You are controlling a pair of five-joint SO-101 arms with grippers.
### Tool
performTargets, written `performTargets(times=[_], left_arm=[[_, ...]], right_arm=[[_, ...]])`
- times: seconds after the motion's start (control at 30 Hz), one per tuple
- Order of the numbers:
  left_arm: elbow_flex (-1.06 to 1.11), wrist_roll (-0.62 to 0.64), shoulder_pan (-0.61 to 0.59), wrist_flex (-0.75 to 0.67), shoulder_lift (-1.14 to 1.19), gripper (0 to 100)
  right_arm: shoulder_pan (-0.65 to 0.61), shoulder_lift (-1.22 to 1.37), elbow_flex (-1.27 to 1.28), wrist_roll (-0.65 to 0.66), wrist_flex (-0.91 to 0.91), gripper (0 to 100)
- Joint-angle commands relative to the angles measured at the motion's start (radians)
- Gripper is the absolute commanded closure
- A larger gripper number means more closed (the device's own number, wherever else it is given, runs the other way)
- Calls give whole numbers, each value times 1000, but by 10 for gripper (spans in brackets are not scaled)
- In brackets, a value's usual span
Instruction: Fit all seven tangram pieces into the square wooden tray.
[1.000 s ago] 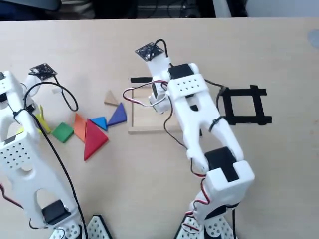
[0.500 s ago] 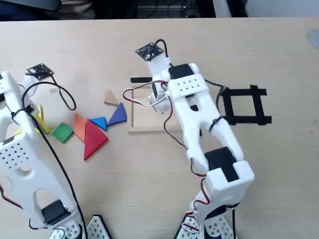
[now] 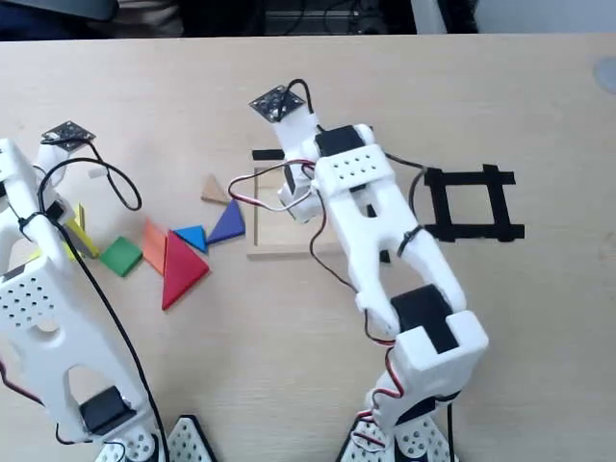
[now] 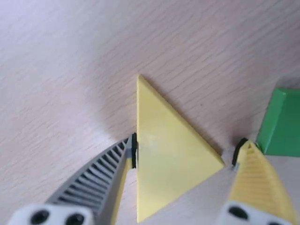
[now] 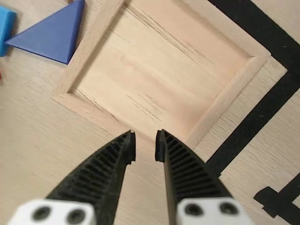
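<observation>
Tangram pieces (image 3: 178,260) lie loose on the table (image 3: 289,366) between the two claws, all outside the wooden tray (image 5: 229,98). The left claw (image 4: 187,150) stands apart around the yellow triangle (image 4: 168,154), which lies flat on the table: the grey finger (image 4: 108,173) touches the triangle's long straight edge, while the yellow finger (image 4: 255,178) sits just beside the opposite corner with a sliver of table showing between them. A green square (image 4: 281,122) lies just beyond that yellow finger, near the triangle but not touching it. From above, an orange piece (image 3: 154,245), a red triangle (image 3: 183,274), a light blue triangle (image 3: 191,237) and a dark blue triangle (image 3: 229,224) run from the green square toward the right claw, with a plain wooden triangle (image 3: 214,190) a little apart from them. The right claw (image 5: 144,143) holds nothing; its two black fingers (image 5: 108,168) stand a narrow gap apart, tips over the tray's nearest rim. The tray's bare floor spreads out just past those tips. The dark blue triangle lies just outside the tray's rim, off to the side of the claw, and black tape (image 5: 262,108) runs on the table along the tray's other side.
</observation>
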Motion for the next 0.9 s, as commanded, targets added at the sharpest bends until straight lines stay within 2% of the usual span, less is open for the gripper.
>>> performTargets(times=[0.0,0.17,0.47,0.87], left_arm=[[2,-9,-35,6,-5,652],[-4,-68,-36,83,-5,654],[-50,-69,-87,77,3,654],[-48,-64,-67,75,8,655]], right_arm=[[-8,-62,-12,0,6,910],[-8,-62,-12,0,6,910],[-8,-62,-8,-2,6,910],[-8,-62,-10,-6,8,910]])
